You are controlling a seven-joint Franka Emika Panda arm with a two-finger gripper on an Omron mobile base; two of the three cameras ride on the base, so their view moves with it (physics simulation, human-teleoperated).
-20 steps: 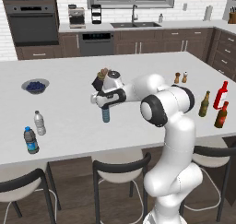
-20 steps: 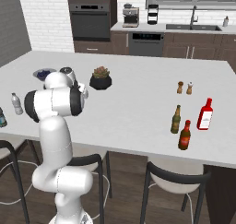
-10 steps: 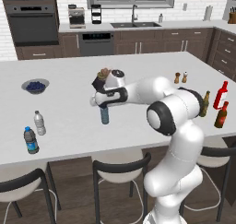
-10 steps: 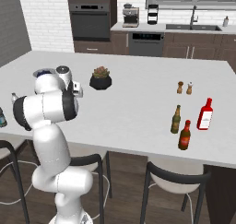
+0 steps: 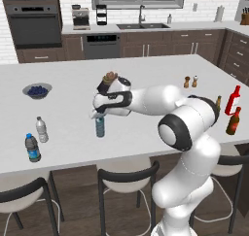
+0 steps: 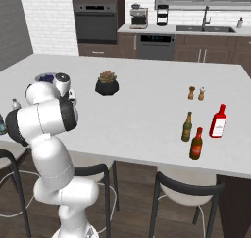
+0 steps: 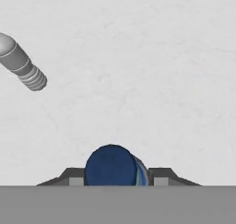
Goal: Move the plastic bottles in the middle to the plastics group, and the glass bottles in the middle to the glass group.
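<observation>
At the near left of the white counter (image 5: 146,75) stood a blue-capped, blue-labelled bottle (image 5: 32,147) just beside the clear white-capped bottle (image 5: 42,129). Further right, the gripper (image 5: 100,115) held the pale blue bottle (image 5: 100,126) by its top, fingers (image 7: 71,176) narrowed against the cap. Far right stood the tall red bottle (image 6: 218,121), the gold-necked bottle (image 6: 187,127) and the brown red-necked bottle (image 6: 196,143).

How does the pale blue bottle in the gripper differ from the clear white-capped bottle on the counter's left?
The pale blue bottle is tinted all over with a blue cap; the clear white-capped bottle is see-through. The blue one sits between the gripper's fingers mid-counter; the clear one stands free near the edge. Both are upright and similar in size.
</observation>
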